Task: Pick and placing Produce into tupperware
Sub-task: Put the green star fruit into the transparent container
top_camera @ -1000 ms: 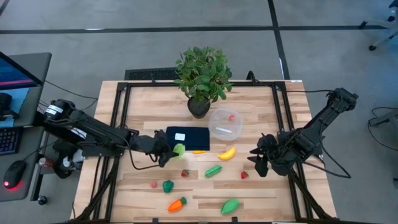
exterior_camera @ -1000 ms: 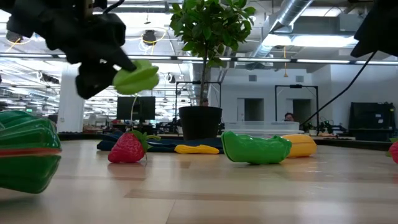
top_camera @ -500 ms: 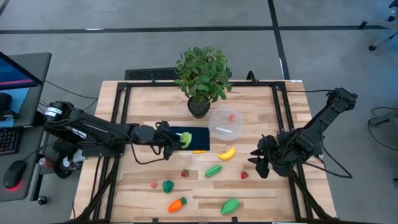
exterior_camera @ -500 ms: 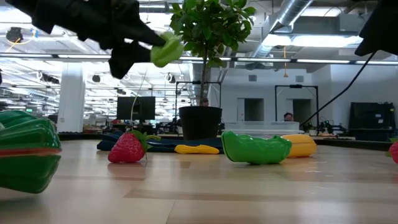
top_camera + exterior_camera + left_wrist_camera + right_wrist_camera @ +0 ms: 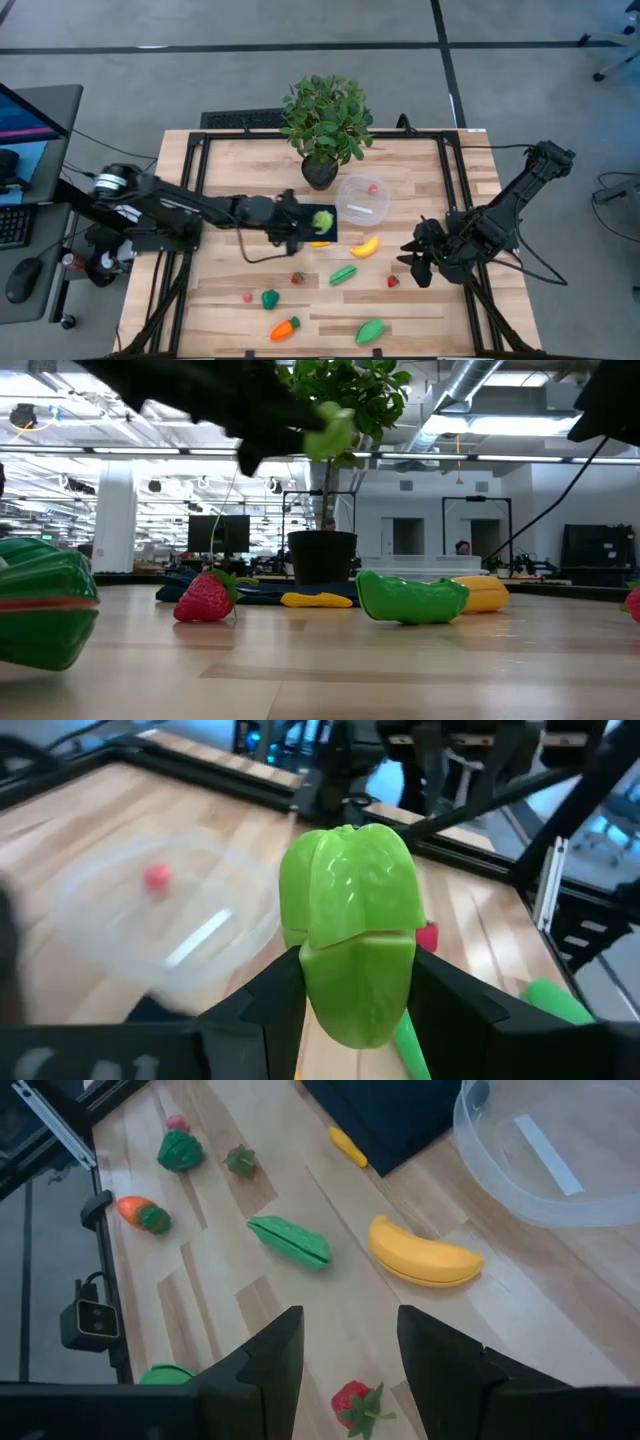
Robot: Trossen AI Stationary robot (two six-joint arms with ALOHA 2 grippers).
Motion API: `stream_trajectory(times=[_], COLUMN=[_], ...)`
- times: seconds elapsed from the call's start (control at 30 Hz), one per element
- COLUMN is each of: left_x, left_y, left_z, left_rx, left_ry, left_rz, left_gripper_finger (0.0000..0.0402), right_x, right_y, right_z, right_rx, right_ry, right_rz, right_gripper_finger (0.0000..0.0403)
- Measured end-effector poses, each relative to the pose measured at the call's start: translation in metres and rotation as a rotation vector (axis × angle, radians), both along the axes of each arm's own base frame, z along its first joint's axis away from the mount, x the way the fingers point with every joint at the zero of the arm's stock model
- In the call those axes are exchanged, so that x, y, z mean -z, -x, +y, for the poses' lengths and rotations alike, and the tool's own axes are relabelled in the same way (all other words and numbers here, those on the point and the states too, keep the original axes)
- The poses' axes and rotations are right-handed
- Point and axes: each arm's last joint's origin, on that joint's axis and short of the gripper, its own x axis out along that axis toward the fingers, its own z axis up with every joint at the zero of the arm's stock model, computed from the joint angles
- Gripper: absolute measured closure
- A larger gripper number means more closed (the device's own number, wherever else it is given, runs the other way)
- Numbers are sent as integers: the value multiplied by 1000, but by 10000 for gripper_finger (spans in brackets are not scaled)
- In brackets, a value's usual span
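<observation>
My left gripper [image 5: 318, 221] reaches from the table's left and is shut on a light-green lumpy toy piece [image 5: 355, 935], above the right end of the dark blue rectangle [image 5: 296, 220]. The round clear tupperware [image 5: 362, 198] lies just right of it and holds one red berry [image 5: 372, 187]. My right gripper [image 5: 350, 1360] is open and hovers near the table's right side, above a strawberry [image 5: 355, 1405]. Lying on the table are a banana [image 5: 365, 246], green pod [image 5: 343, 274], carrot [image 5: 285, 328] and other green pieces. My left gripper pinches the light-green piece between its two fingers, one on each side of the piece's near half [image 5: 350, 1000]. The fingers come roughly level from the table's left. The piece [image 5: 332, 432] is lifted clear and sticks out past the fingertips.
A potted leafy plant [image 5: 325, 120] stands at the far edge, just behind the tupperware. A small yellow piece [image 5: 320, 243] lies by the blue rectangle's near edge. A second strawberry [image 5: 297, 278], a dark green piece [image 5: 270, 298] and a tiny red berry [image 5: 247, 296] lie nearer the front.
My left gripper has carried the light-green piece toward the table's right, from the blue rectangle's left end to its right end, closer to the tupperware, rising in the low view. It has stayed shut on the piece. The right arm has kept still.
</observation>
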Motion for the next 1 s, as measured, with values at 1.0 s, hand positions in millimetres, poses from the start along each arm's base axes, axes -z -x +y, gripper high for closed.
stream_trajectory(times=[1.0], left_x=[33], left_y=[-154], left_z=[58], left_rx=[-185], left_ry=[-96], left_rz=[207], left_gripper_finger=[256], right_x=[-4], right_y=[22], right_z=[26], right_rx=[-16], right_ry=[-90], right_rz=[-104], right_gripper_finger=[248])
